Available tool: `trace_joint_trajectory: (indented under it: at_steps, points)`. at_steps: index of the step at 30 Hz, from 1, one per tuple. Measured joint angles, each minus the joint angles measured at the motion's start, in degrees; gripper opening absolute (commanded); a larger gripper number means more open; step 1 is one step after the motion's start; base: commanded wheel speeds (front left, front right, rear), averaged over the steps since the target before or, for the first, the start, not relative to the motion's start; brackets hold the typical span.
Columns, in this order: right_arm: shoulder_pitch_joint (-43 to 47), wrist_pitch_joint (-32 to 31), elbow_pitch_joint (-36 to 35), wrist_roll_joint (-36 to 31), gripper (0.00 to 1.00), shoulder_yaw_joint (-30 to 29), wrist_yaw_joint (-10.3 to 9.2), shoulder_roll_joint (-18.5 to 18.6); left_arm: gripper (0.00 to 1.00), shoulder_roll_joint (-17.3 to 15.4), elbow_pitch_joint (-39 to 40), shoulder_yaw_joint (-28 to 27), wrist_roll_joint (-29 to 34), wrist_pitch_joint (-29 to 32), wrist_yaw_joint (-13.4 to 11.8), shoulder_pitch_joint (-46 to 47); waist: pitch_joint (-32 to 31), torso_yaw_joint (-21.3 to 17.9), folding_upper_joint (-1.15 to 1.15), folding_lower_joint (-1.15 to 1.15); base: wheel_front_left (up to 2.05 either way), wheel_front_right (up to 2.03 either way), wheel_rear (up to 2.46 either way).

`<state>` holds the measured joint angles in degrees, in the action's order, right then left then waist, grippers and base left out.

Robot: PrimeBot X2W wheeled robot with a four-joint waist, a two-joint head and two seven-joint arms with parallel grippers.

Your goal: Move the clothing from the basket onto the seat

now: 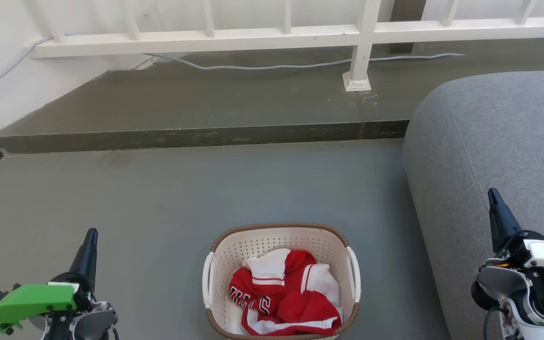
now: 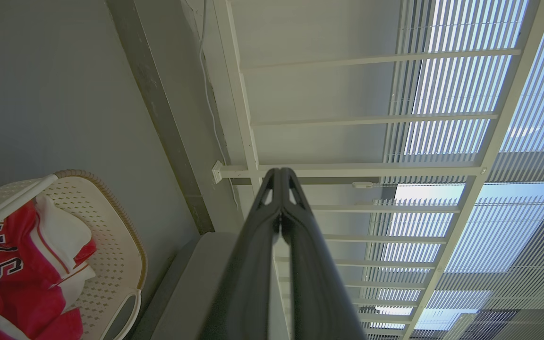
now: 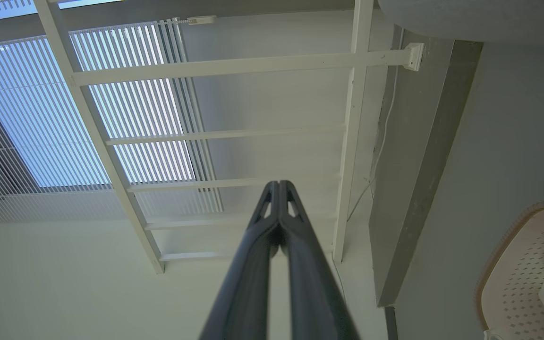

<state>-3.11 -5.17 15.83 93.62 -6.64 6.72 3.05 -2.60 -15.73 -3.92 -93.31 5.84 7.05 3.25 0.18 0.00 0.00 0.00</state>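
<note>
left pincer tips together, empty, low at basket's left. clothing bunched in basket on floor, centred between arms, likely for either's reach. right pincer likewise together, empty, by seat, the drop side.

Soft, even daylight fills the head view. The grey floor is uniformly bright, with only a faint shadow along the foot of the seat and around the basket. That view is sharp and free of glare. In both wrist views the light comes through the slatted blinds, which glow pale blue-white and nearly wash out. The wide lens stretches the white railing toward the edges. The left gripper and right gripper are crisp at the tips and blur toward the bottom edge, dark against the brightness.
</note>
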Motion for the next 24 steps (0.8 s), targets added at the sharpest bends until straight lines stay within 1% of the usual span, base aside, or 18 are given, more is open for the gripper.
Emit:
trace_joint_trajectory:
  at_steps: [12, 13, 20, 24]
  points:
    - [0.0, 0.0, 0.0, 0.0, 0.0, 0.0, 0.0, 0.0, 0.0, 0.0, 0.0, 0.0, 0.0, 0.0, 0.0, 0.0, 0.0, 0.0, 0.0, 0.0, 0.0, 0.0, 0.0]
    - [0.0, 0.0, 0.0, 0.0, 1.0, 0.0, 0.0, 0.0, 1.0, 0.0, 0.0, 0.0, 0.0, 0.0, 0.0, 0.0, 0.0, 0.0, 0.0, 0.0, 0.0, 0.0, 0.0]
    - [3.5, 0.1, 3.8, 0.0, 1.0, 0.1, -0.24, -1.9, 1.0, 1.5, -3.9, 0.5, 0.0, 0.0, -0.1, -3.2, 0.0, 0.0, 0.0, 0.0, 0.0, 0.0, 0.0]
    - [3.9, 0.7, 3.8, 0.0, 1.0, 0.4, -0.24, -2.0, 1.0, 1.6, -3.7, 0.9, 0.0, -0.4, -0.1, -3.6, 0.0, 0.0, 0.0, 0.0, 0.0, 0.0, 0.0]
